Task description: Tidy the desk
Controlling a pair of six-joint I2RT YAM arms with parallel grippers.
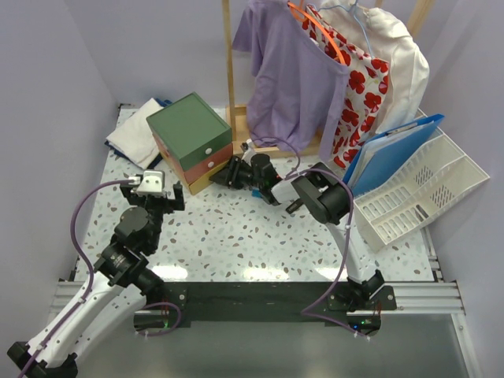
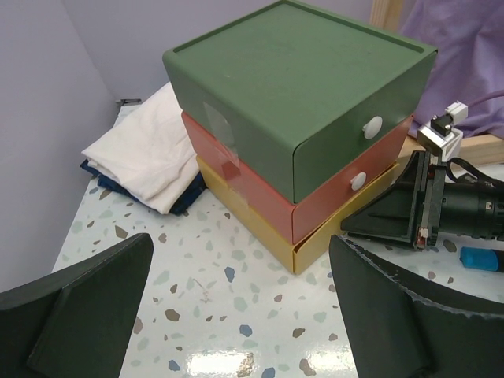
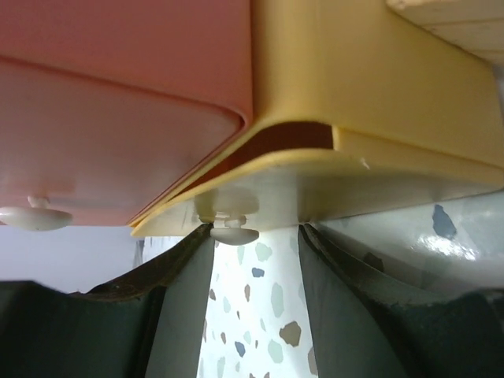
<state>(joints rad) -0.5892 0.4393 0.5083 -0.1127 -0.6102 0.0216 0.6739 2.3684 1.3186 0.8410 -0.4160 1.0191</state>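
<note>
The desk (image 1: 260, 236) is a white speckled tabletop. A stack of three drawers (image 1: 191, 142), green over red over yellow, stands at the back left. It also shows in the left wrist view (image 2: 299, 118). My right gripper (image 1: 224, 178) is half open and closing, with its fingertips against the front of the yellow bottom drawer (image 3: 378, 102), which is slightly ajar. The drawer's white knob (image 3: 234, 233) sits by the left finger, not clamped. My left gripper (image 1: 156, 193) is open and empty, hovering over bare desk (image 2: 236, 260) in front of the drawers.
Folded white cloth over dark fabric (image 1: 135, 130) lies at the back left. A wooden clothes rack with a purple shirt (image 1: 287, 71) stands behind. A white file tray (image 1: 417, 193) with a blue folder (image 1: 394, 153) is at the right. A small blue object (image 2: 480, 258) lies under the right arm.
</note>
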